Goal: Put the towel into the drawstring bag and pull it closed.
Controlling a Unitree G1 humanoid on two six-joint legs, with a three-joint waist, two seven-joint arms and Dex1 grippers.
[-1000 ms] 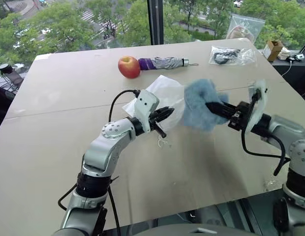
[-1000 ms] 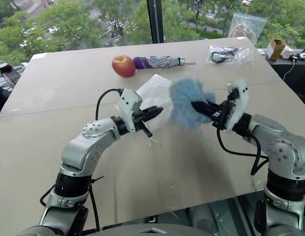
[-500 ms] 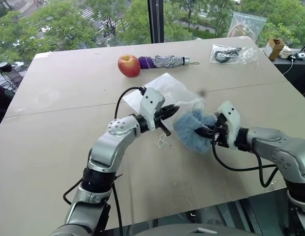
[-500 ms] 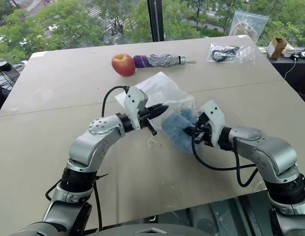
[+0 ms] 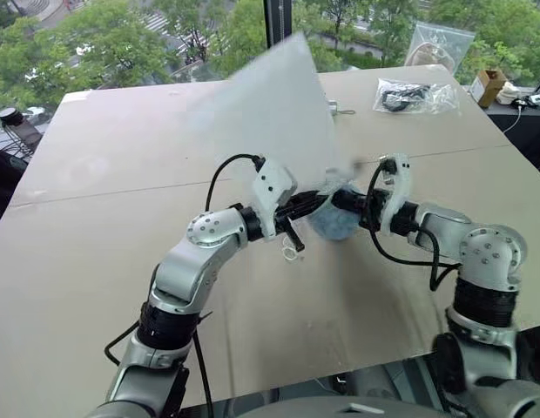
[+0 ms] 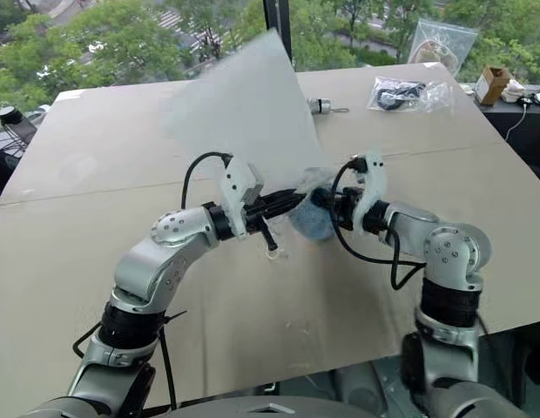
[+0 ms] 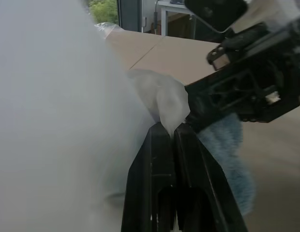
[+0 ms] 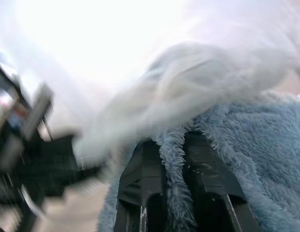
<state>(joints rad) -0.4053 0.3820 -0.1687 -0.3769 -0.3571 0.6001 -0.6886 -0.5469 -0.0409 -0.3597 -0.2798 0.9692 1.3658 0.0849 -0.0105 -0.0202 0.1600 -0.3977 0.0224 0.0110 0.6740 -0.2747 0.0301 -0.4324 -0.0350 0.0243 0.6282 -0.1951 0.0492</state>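
Towel (image 5: 333, 219) and drawstring bag (image 5: 270, 113) held above the table's (image 5: 96, 261) middle.
Left gripper (image 7: 167, 129), fingers pressed together, pinches the bag's edge; the bag billows upward. Right gripper (image 8: 175, 145) pinches the towel at the bag's mouth. Bare tabletop lies on all sides below.

Billowed drawstring bag (image 5: 270, 104) perhaps blocking reach

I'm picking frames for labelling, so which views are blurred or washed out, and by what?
Left eye view: the drawstring bag is a motion-smeared translucent sheet. Left wrist view: the bag is a soft white haze, while the left pincer is sharp. Right wrist view: glare whitens the top, yet the towel in the right pincer is crisp.
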